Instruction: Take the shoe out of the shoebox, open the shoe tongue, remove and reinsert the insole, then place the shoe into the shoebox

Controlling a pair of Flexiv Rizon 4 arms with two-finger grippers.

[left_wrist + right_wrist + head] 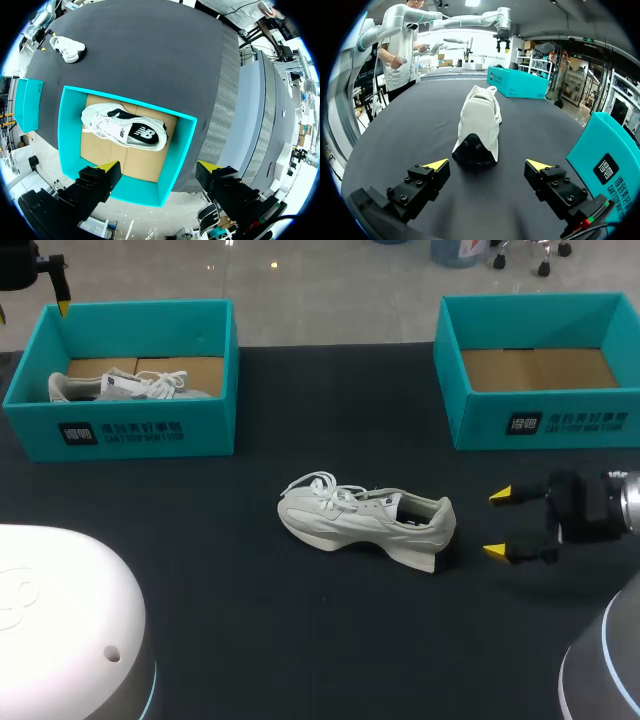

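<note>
Black tabletop (300, 630) is bearing the shoe (365, 518), heel toward the right gripper (498, 523) (spread wide, empty). Closing in off-centre is risking a sideways shove.

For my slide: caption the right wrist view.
Open yellow-tipped right gripper faces the heel of a white sneaker on the black table.

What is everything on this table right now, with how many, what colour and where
left shoebox: one, teal, far left of the table, open.
right shoebox: one, teal, far right, open, brown floor showing.
boxed shoe: one, white and black, lying inside the left shoebox.
loose shoe: one, white, mid-table, on its sole.
table: one, black.
left gripper: one, yellow-tipped, open, above the left shoebox.
right gripper: one, yellow-tipped, open, just behind the loose shoe's heel, apart from it.
</note>
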